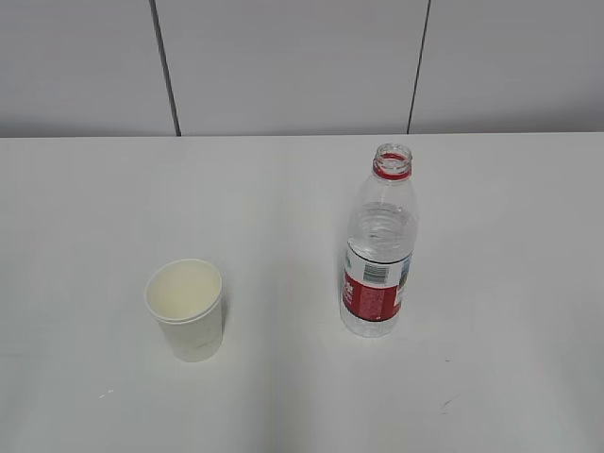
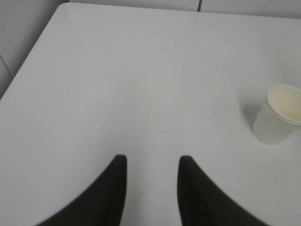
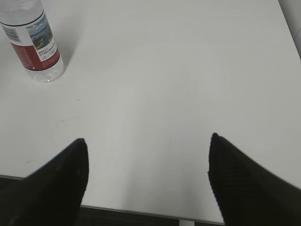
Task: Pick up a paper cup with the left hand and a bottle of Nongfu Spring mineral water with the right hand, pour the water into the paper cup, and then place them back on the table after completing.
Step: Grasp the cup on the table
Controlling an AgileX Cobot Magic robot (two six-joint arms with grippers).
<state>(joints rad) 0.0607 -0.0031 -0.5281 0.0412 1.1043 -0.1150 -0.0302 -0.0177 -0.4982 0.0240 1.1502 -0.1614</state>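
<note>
1. Nearest the lens in the right wrist view, the right claw [image 3: 148, 160] hangs over the near edge of the worktop [image 3: 178, 70] with its two black fingers [image 3: 61, 183] spread wide and nothing between them.
2. Over on the other side, the left claw [image 2: 151, 165] hovers above bare worktop [image 2: 117, 70], its fingers [image 2: 113, 188] parted by a moderate gap and gripping nothing.
3. Farther in from the near edge, the paper cup [image 1: 186, 310] stands upright on the worktop [image 1: 85, 208], left of centre; its inside looks pale cream. From the left wrist it sits off to the right, well clear of the claw [image 2: 277, 115].
4. Beyond and to the right of the cup, well apart from it, the bottle [image 1: 379, 243] stands upright with no cap on its red-ringed neck, a red and white label around its lower body.
5. Water fills it to about the shoulder, as can be seen through the clear plastic.
6. From the right wrist, the bottle [image 3: 35, 44] stands well apart from the claw, towards the far left.
7. Past the worktop's far edge runs a grey panelled wall [image 1: 293, 66].
</note>
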